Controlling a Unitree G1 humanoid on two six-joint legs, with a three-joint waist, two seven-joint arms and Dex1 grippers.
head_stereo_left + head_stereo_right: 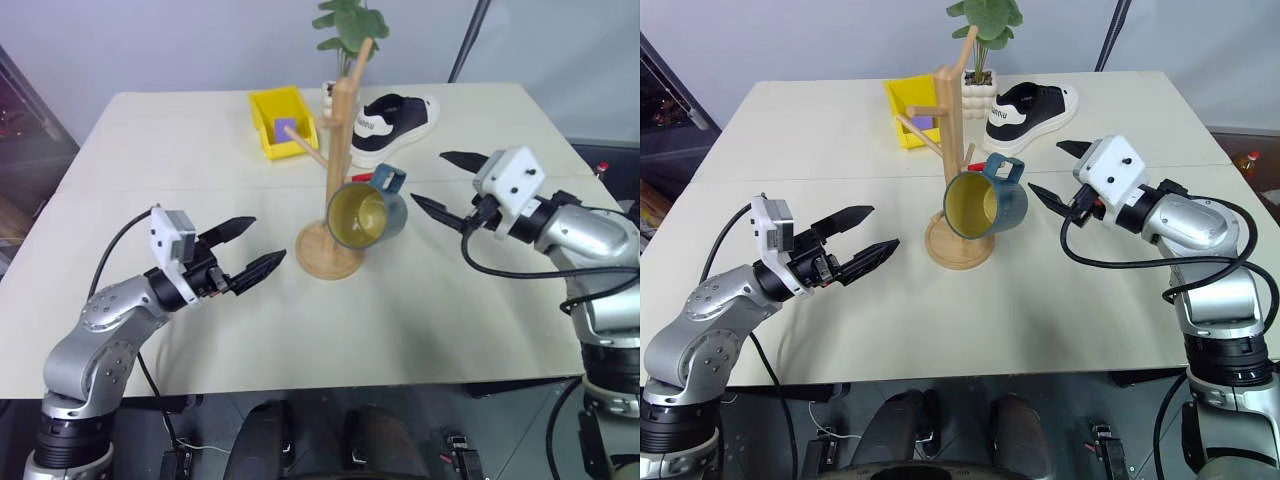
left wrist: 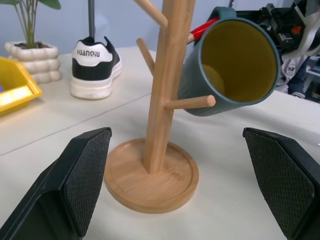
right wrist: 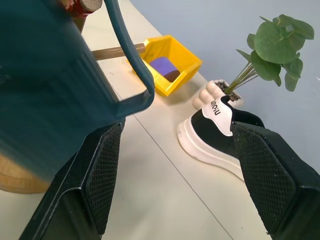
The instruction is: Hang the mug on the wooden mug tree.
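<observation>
The mug [image 1: 367,213] is hung by its handle on the wooden mug tree [image 1: 337,160]; both the left gripper [image 1: 247,250] and the right gripper [image 1: 447,183] are held spread, empty.

Blue mug [image 1: 368,213] tilted on wooden mug tree [image 1: 336,170]

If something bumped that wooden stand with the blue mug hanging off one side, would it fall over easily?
Probably it would tip rather than slide. The wooden mug tree is a tall thin post on a small round base. The mug hangs to one side, which likely pulls it that way. The wood looks stiff, so a shove up high would lever the whole stand.
</observation>
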